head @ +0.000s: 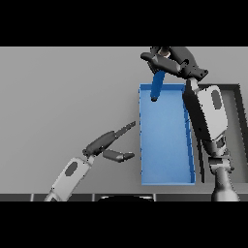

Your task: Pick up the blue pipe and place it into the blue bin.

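The blue pipe (pixel 156 86) hangs nearly upright over the far end of the blue bin (pixel 165 140), its lower end just past the bin's back rim. My right hand (pixel 167 60) is above it at the far side of the table, fingers curled round the pipe's top. The right forearm runs down along the bin's right wall and covers part of it. My left hand (pixel 109 142) rests low at the bin's left, apart from it, with fingers straight and thumb spread.
A dark tray or frame (pixel 236 116) lies to the right of the bin, partly behind my right arm. Grey table (pixel 63 97) stretches to the left and back.
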